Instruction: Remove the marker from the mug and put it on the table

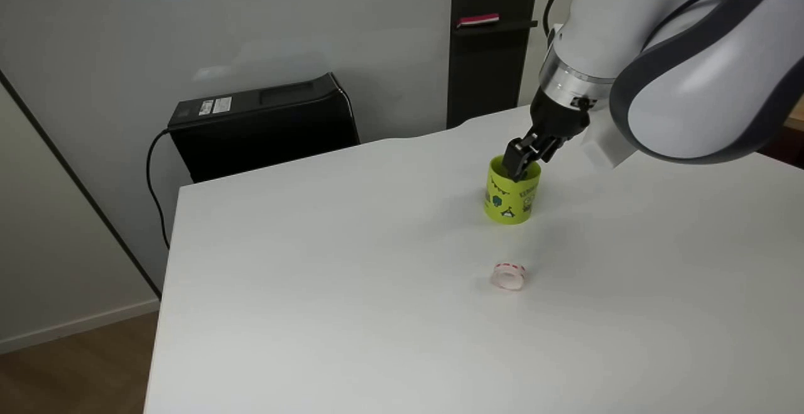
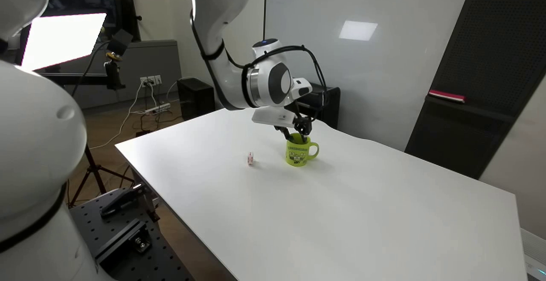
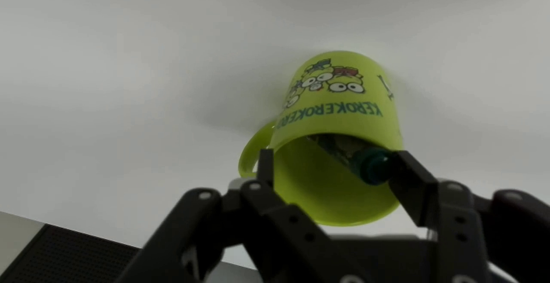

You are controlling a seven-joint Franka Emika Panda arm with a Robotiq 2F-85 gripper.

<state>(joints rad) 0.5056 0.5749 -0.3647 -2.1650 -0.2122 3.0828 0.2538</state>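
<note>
The lime-green mug [image 1: 512,199] stands upright on the white table [image 1: 314,276]. It also shows in an exterior view [image 2: 297,154] and in the wrist view [image 3: 343,115]. In the wrist view the dark green-black marker [image 3: 354,156] leans inside the mug, its capped end near the rim on the right. The marker is hidden in both exterior views. My gripper [image 3: 333,160] is open at the mug's mouth, one finger on each side of the opening. The right finger overlaps the marker's end; I cannot tell whether they touch. The gripper also shows in an exterior view [image 2: 297,137].
A small pale tape ring [image 1: 508,277] lies on the table near the mug; it also shows in an exterior view [image 2: 250,158]. A black box [image 1: 264,125] stands behind the table's back edge. A dark cabinet [image 2: 473,80] stands by the wall.
</note>
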